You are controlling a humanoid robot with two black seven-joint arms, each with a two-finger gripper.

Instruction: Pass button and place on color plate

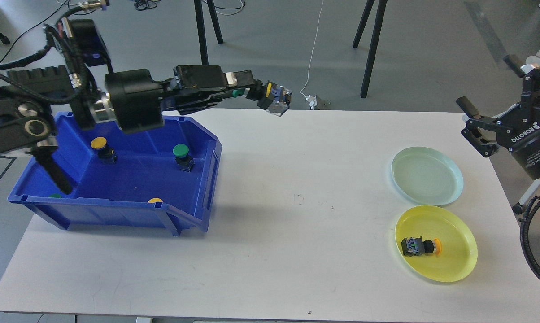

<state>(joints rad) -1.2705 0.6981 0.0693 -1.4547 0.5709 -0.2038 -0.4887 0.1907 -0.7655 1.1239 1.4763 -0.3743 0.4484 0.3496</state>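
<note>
My left gripper [264, 93] reaches out above the table's far edge and is shut on a green button [275, 97], held in the air right of the blue bin [207, 179]. My right gripper [474, 125] is open and empty at the right edge, just above and right of the pale green plate [427, 176]. The yellow plate [458, 260] in front of it holds a yellow button [420, 246] lying on its side. In the bin stand a yellow button [102, 148] and a green button [182, 156]; two more caps peek over its front wall.
The white table [297, 233] spreads between the bin on the left and the plates on the right. Black stand legs [368, 49] and a white cable with a plug [315, 101] lie beyond the far edge.
</note>
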